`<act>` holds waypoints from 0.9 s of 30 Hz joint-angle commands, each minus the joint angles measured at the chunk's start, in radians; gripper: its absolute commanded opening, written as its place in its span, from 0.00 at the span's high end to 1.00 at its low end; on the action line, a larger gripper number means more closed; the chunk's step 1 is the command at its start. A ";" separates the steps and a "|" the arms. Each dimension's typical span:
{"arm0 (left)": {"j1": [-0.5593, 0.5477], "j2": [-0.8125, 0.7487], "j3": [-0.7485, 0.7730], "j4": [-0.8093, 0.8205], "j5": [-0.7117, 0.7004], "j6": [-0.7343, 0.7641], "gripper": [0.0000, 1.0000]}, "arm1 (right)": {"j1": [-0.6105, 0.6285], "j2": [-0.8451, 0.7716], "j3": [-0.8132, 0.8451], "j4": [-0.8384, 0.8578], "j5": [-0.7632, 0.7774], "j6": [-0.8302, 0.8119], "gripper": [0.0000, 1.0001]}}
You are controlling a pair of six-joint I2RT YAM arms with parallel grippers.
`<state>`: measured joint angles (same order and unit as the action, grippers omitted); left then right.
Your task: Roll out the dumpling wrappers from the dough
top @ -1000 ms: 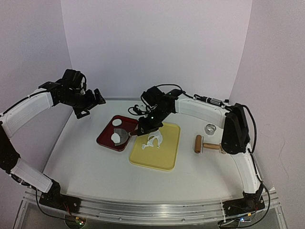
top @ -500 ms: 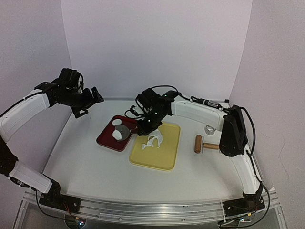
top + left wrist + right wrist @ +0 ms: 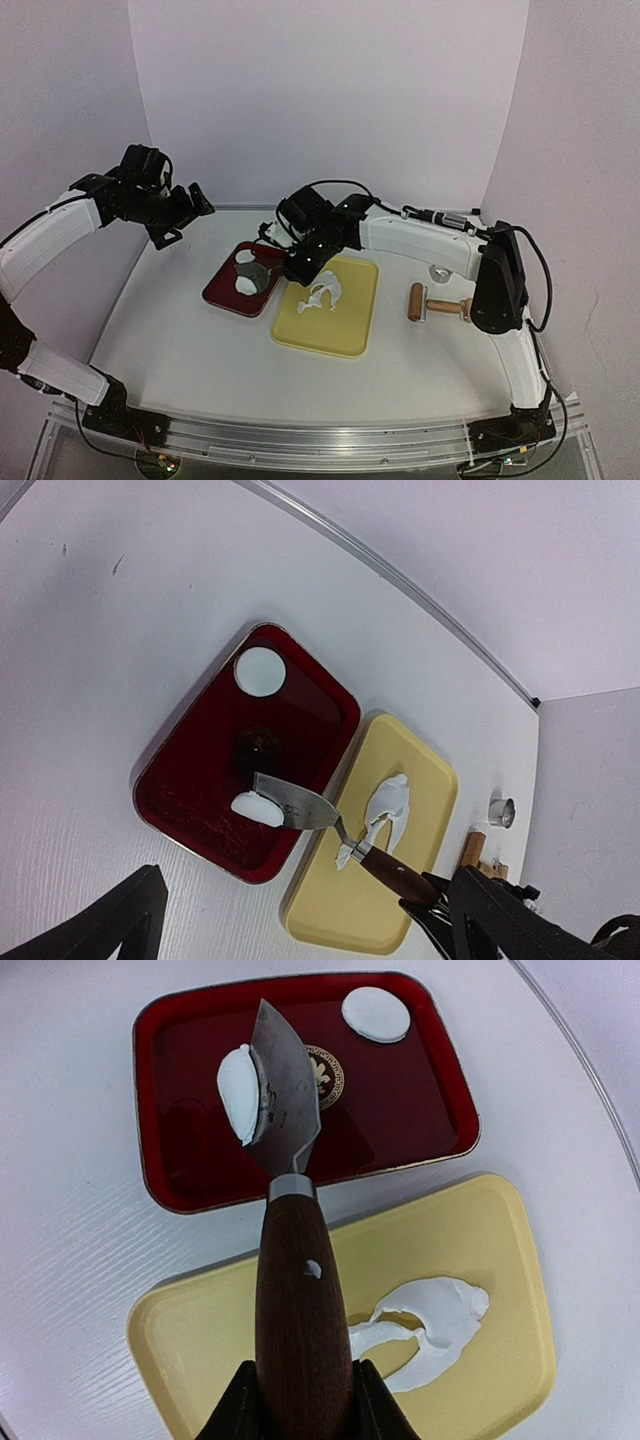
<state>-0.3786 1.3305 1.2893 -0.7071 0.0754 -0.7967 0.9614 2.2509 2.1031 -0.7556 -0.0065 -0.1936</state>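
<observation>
Shifted left since a second ago, your right gripper (image 3: 300,1405), clamped on the spatula (image 3: 295,1260), holds the wrapper (image 3: 238,1095) over the red tray (image 3: 400,1100), left gripper (image 3: 185,218) spread wide; tilt carelessly and its overhanging edge may fold.

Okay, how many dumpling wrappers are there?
2 wrappers: one in a corner of the red tray, the other against the edge of the spatula, over that tray. None look hidden.

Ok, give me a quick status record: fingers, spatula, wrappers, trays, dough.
left fingers: open, empty, raised at left
right fingers: shut on spatula handle
blade wrapper: at blade edge, over red tray
second wrapper: flat in red tray corner
dough: scrap on yellow tray
pin, cutter: idle, right of yellow tray
</observation>
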 commanded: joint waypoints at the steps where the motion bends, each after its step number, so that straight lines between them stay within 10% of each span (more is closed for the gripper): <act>1: 0.002 -0.043 -0.010 0.006 -0.014 -0.021 0.01 | 0.011 -0.080 -0.001 0.067 0.070 -0.048 1.00; 27: 0.002 -0.058 -0.009 -0.007 -0.036 -0.019 0.01 | 0.084 -0.129 -0.110 0.246 0.348 -0.097 1.00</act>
<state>-0.3786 1.3052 1.2804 -0.7082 0.0658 -0.8131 1.0536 2.1971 1.9724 -0.5778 0.2745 -0.3107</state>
